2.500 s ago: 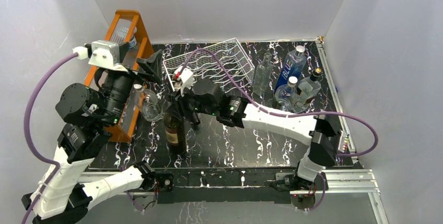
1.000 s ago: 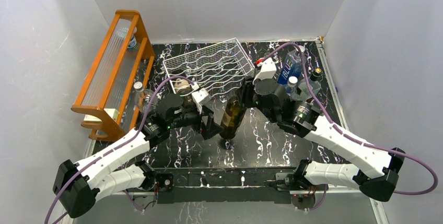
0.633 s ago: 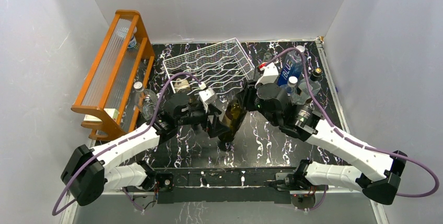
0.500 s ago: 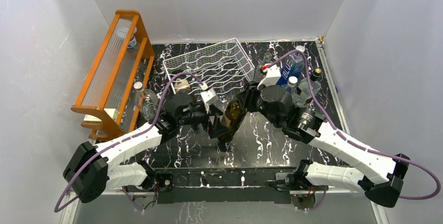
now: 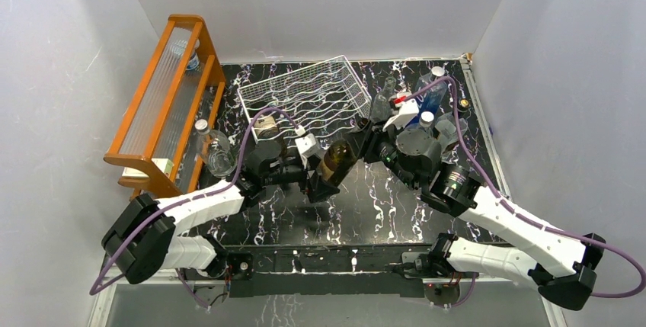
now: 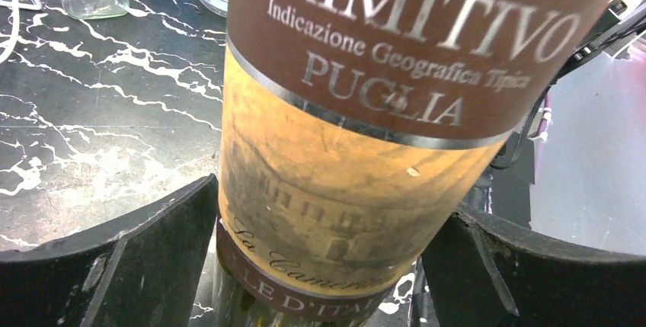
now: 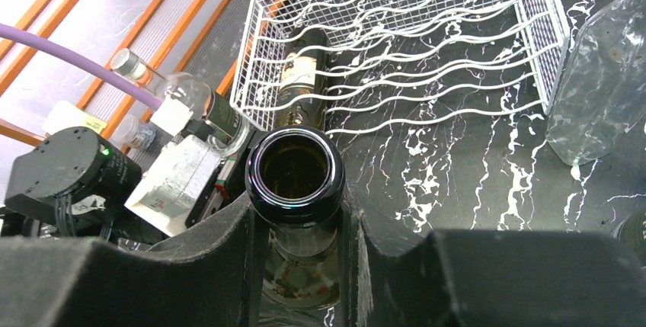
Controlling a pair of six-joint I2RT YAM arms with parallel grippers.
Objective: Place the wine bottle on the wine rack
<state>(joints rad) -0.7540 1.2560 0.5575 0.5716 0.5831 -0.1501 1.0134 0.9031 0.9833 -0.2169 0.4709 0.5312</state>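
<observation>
Since a sec ago the wine bottle (image 5: 335, 161) has stayed at a lean, neck pointing up toward the back-right. The left arm has stretched in closer to it. The right arm's wrist has shifted a bit toward the back-right.

The bottle's now mid-table, btwn the two grippers, just in front of the wine rack (image 5: 320, 87) but not on it. Can't tell if its base is clear of the table (image 5: 381, 205).

The right gripper (image 5: 364, 136) is clamped tight on the neck, just below the open mouth. Its wrist cam looks straight down the wine bottle (image 7: 295, 165), w/ black pads hugging both sides of the neck.

The left gripper (image 5: 316, 182) is spread wide round the lower body. In its wrist view the fingers (image 6: 129, 258) sit either side of the tan "PRIMITIVO… PUGLIA" label, right up against the glass. Can't tell whether they're actually squeezing.

The rack is white wire w/ wavy cross wires, at back-centre. A second dark bottle (image 7: 299, 75) w/ a pale label lies lengthwise in it, near its left side.

An orange wooden shelf (image 5: 164, 91) stands along the left wall, w/ a clear round bottle (image 5: 207, 148) just beside it. Clear bottles (image 5: 381, 104) and a blue one (image 5: 430, 92) cluster at the back-right, behind the right arm.
</observation>
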